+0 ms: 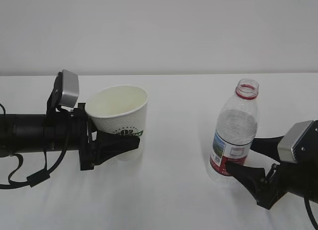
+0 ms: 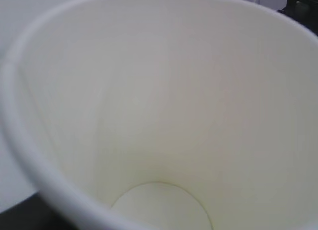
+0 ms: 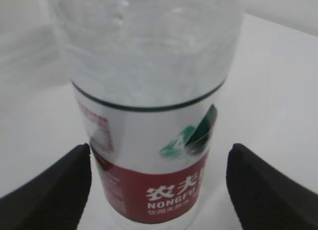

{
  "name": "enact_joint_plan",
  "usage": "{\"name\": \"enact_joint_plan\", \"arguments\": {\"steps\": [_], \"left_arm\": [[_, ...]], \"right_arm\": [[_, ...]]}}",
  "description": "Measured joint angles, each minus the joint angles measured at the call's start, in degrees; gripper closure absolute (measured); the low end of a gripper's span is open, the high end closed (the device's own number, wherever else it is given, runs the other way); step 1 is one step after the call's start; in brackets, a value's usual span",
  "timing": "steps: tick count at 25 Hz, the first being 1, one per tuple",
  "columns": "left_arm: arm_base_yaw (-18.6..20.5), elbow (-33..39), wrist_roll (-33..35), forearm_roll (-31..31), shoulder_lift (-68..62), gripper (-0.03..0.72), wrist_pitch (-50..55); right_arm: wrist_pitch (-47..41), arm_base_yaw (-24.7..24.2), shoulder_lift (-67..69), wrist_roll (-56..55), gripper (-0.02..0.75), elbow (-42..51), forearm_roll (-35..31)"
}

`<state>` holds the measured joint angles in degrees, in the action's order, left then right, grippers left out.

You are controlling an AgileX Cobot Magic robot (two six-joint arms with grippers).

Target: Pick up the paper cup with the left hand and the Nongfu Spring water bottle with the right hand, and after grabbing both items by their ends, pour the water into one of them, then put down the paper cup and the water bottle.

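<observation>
The grasping step is in hand, half done: the left gripper [image 1: 117,143] is closed on the lower end of the paper cup [image 1: 121,113], which tilts with its mouth toward the arm, well left of the Nongfu Spring water bottle [image 1: 235,130]. The right gripper [image 1: 243,163] stands open, its jaws flanking the bottle's base with gaps showing either side in the right wrist view. Next, I judge, it must close squarely on that base before lifting. The bottle stands upright and uncapped, clear, red-and-white label low down; the cup is white with a green logo, and looks dry and empty inside
</observation>
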<state>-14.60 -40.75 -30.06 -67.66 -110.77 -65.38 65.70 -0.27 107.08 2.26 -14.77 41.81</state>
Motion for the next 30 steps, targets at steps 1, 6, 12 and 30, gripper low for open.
{"name": "enact_joint_plan", "arguments": {"steps": [1, 6, 12, 30], "left_arm": [[0.0, 0.0, 0.0, 0.0, 0.0, 0.16, 0.0], [0.0, 0.0, -0.05, 0.0, 0.0, 0.16, 0.0], [0.0, 0.0, -0.05, 0.0, 0.0, 0.16, 0.33], [0.0, 0.0, -0.05, 0.13, 0.0, 0.16, 0.33]], "right_arm": [[0.0, 0.0, 0.41, 0.0, 0.095, -0.26, 0.15], [0.0, 0.0, 2.0, 0.0, 0.096, -0.85, 1.28], [0.0, 0.0, 2.14, -1.81, 0.096, -3.94, 3.47], [0.11, 0.0, 6.33, -5.15, 0.108, -10.64, 6.67]]}}
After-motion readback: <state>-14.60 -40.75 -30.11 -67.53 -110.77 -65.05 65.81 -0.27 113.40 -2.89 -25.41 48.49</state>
